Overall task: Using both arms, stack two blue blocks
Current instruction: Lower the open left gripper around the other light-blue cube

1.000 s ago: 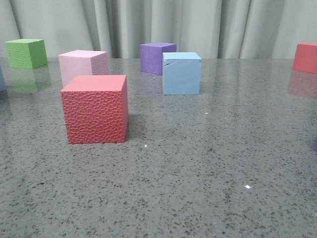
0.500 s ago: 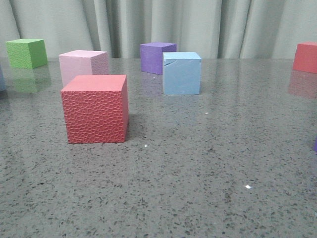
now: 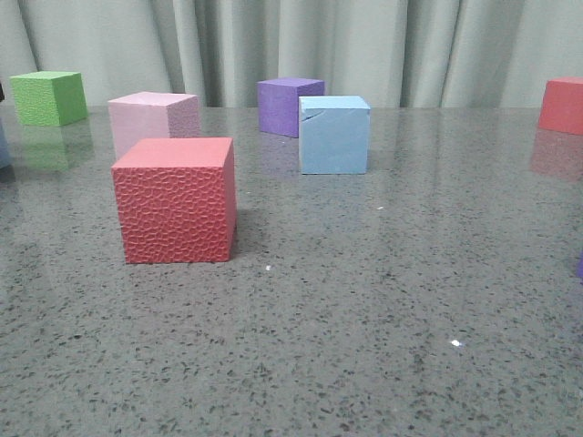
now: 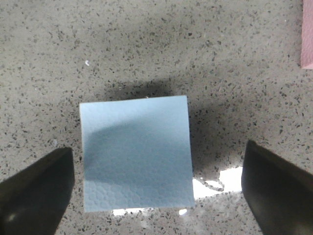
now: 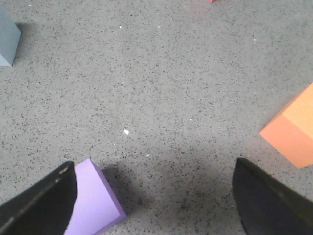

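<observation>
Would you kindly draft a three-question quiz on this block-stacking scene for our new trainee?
1. True or false: the left claw is shut on a blue block.
2. In the front view, which cube stands nearest the camera? A) green cube B) red textured cube C) purple cube
3. Fill in: in the right wrist view, the cube beside one finger of the right claw is ____ in colour.

Key:
1. False; its fingers stand open on either side of the block, not touching it.
2. B, the red textured cube.
3. Light purple.

Block [image 4: 136,152] between left hand [image 4: 156,191] fingers
</observation>
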### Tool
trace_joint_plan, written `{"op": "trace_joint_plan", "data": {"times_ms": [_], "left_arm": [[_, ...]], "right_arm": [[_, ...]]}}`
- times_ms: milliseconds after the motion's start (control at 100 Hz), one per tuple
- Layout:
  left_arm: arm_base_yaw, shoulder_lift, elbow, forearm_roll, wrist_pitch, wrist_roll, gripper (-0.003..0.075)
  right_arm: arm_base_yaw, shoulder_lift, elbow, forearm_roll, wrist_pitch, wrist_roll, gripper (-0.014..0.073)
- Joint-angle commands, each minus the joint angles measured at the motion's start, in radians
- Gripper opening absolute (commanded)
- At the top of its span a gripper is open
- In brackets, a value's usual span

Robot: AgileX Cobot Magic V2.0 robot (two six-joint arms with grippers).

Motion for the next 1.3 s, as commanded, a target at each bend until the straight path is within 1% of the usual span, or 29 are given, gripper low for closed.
{"op": "trace_joint_plan", "data": {"times_ms": [0, 220, 970, 1040, 1120, 1230, 1240, 1290], "left_arm": [[0.001, -0.022, -0.035, -0.012, -0.047, -0.001, 0.0662], [0.001, 0.018, -0.035, -0.012, -0.049, -0.003, 0.0662], [0.003, 0.063, -0.035, -0.012, -0.051, -0.003, 0.0658], [0.003, 0.063, -0.035, -0.012, -0.051, -0.003, 0.0639], [0.003, 0.063, -0.035, -0.012, -0.051, -0.003, 0.0595], [0.003, 0.063, -0.035, -0.007, -0.051, -0.003, 0.0496], [0.003, 0.063, -0.035, -0.005, -0.051, -0.003, 0.0496], [0.003, 0.063, -0.035, 0.000, -0.051, -0.003, 0.0444]], "right_arm": [[-0.007, -0.003, -0.022, -0.018, -0.062, -0.010, 0.0635], [-0.007, -0.003, -0.022, -0.018, -0.056, -0.010, 0.0635], [-0.007, -0.003, -0.022, -0.018, -0.043, -0.010, 0.0635], [-0.007, -0.003, -0.022, -0.018, -0.043, -0.010, 0.0635], [-0.007, -0.003, -0.022, -0.018, -0.043, -0.010, 0.0635], [-0.007, -0.003, -0.022, -0.018, -0.043, -0.010, 0.0635], [-0.007, -0.003, -0.022, -0.018, -0.043, -0.010, 0.0635], [-0.007, -0.003, -0.022, -0.018, -0.043, -0.010, 0.0635]]}}
